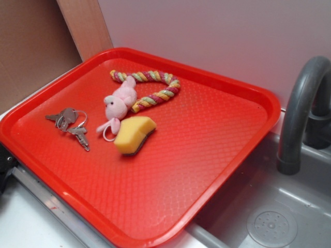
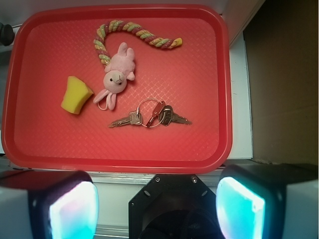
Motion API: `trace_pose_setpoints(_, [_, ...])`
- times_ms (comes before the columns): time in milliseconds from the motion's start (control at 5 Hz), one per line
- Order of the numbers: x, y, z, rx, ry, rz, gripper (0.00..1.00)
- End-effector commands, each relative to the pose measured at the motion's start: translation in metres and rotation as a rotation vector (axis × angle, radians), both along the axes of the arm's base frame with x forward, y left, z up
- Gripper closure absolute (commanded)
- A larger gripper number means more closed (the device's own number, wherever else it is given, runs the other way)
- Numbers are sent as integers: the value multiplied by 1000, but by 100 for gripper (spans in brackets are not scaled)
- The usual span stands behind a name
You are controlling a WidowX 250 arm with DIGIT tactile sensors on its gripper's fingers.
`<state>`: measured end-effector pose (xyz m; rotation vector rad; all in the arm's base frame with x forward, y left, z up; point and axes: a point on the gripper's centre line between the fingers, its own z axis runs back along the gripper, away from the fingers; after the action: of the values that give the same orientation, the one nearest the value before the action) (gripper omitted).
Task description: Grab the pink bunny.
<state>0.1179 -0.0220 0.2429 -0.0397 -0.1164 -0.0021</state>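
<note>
Pink bunny [image 2: 117, 75] lying flat near the middle of the red tray [image 2: 199, 144], head toward the yellow sponge [image 2: 76, 94] and ears spread down by the thin loop cord [image 2: 102, 105]. Gripper [image 2: 157, 199] hanging well back over the tray's near edge, spread wide, nothing between the pads [image 2: 75, 209].

Biggest worry: crowding. Twisted rope toy [image 2: 132, 31] touching or almost touching the bunny's body, sponge just beside the ears, bunch of keys [image 2: 149, 117] close on the other side. Easy to clip the rope or shove the sponge on the way down, or pinch rope along with plush. Also soft and squishy, so likely to slip out if caught only by an ear or the cord. Probably safest across the round head or body
</note>
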Motion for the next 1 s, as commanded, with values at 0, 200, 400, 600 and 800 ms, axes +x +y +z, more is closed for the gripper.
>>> trace_pose_setpoints(0, [0, 0, 0, 0, 0, 0, 0])
trace_pose_setpoints(200, [27, -14, -8, -17, -34, 137, 0])
trace_pose_setpoints(400, [64, -24, -40, 54, -17, 233, 0])
trace_pose_setpoints(600, [87, -39, -74, 124, -39, 288, 0])
trace_pose_setpoints(800, [103, -50, -110, 45, -94, 306, 0])
